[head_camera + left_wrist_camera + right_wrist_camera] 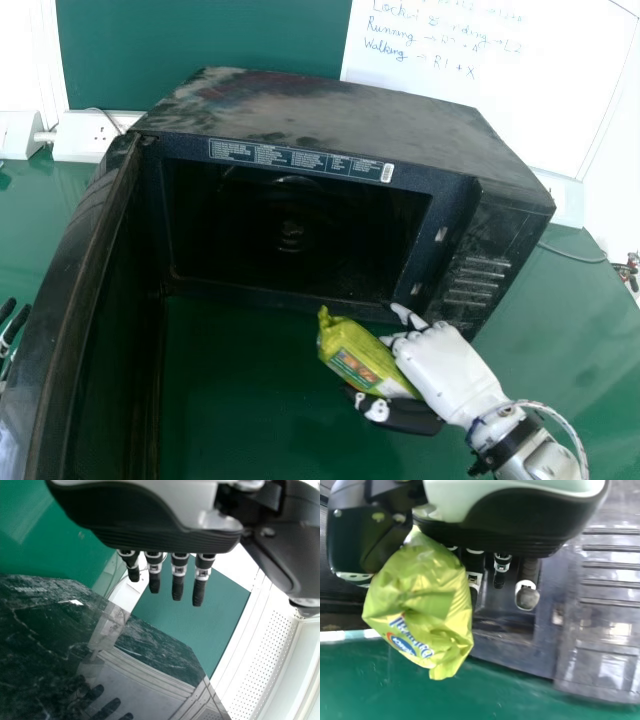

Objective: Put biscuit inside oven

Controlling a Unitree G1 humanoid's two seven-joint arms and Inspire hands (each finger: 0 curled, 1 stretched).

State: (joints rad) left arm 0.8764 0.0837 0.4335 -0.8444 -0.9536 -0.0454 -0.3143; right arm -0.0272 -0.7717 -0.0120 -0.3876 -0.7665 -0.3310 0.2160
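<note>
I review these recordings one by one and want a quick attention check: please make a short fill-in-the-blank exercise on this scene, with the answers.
The robot's ____ hand holds the yellow-green packet.
The door of the black oven stands ____.
The packet is ____ the oven, not inside it.
Handwriting shows on the ____-coloured board behind the oven.

Missing words: right; open; outside; white.

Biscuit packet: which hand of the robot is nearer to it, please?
The right. The right hand holds the biscuit packet in front of the open oven. The left hand is away from the packet, beside a dark shiny surface.
</note>
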